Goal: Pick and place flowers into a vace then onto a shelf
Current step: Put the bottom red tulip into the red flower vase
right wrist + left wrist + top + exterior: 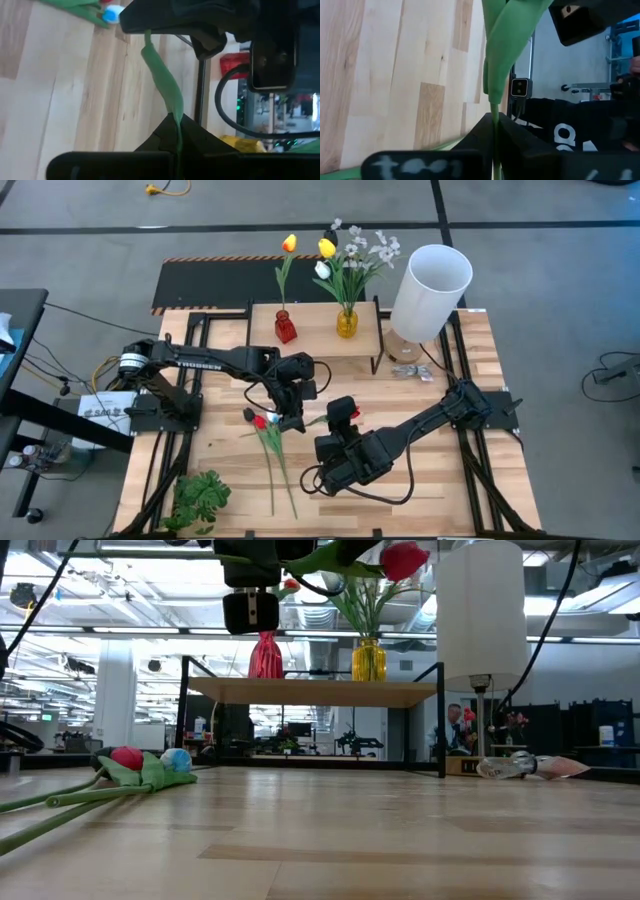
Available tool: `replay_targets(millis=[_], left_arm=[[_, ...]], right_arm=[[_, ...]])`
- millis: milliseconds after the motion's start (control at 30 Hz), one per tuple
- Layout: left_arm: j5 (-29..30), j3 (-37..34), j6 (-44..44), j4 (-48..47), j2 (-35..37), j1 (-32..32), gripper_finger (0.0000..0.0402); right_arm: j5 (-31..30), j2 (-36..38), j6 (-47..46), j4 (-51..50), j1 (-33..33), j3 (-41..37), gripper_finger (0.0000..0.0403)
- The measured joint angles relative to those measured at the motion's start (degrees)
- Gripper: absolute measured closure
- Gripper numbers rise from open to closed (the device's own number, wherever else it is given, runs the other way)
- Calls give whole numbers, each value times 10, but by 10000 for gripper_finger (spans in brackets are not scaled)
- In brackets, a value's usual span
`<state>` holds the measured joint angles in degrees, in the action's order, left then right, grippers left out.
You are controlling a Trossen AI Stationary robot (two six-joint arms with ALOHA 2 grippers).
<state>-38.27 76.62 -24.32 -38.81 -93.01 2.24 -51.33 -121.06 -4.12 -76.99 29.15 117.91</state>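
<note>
A red tulip is held in the air over the table's middle. My left gripper and my right gripper are both shut on its green stem, a short way apart. In the low view its red head shows high above the table. Three more flowers, one dark head, one red and one pale, lie flat on the table below my left gripper. The shelf stands at the far middle on thin black legs. On it stand a red vase with a yellow tulip and a yellow vase with several flowers. My left gripper pinches the tulip's thin stem between its two fingers, just beside the base of a long leaf. The stem runs on toward my right gripper, clear of the table. My right gripper pinches the same stem where a leaf narrows down. From there the leaf and stem run on to my left gripper. The tulip hangs between the two holds, lifted clear.
A tall white lamp stands at the shelf's right end, with crumpled wrapping at its foot. A bushy green sprig lies at the near left corner. A black panel with a striped edge lies at the far left.
</note>
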Motion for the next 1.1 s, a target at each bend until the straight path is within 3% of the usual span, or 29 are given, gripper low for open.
replay_targets(millis=[233, 600, 733, 933, 1100], left_arm=[[2, 0, 9, 7, 0, 1, 401], [15, 0, 23, 13, 0, 0, 401], [47, 0, 42, 14, 0, 0, 401], [58, 0, 46, 32, 0, 1, 401], [66, 0, 59, 48, 2, 1, 401]], right_arm=[[4, 0, -49, 16, 12, 0, 358], [-1, 0, -61, 53, 72, 0, 194], [-17, 0, -165, 71, 98, 0, 161], [-1, 0, -345, 70, 141, 0, 155], [127, 0, -541, 69, 172, 0, 155]])
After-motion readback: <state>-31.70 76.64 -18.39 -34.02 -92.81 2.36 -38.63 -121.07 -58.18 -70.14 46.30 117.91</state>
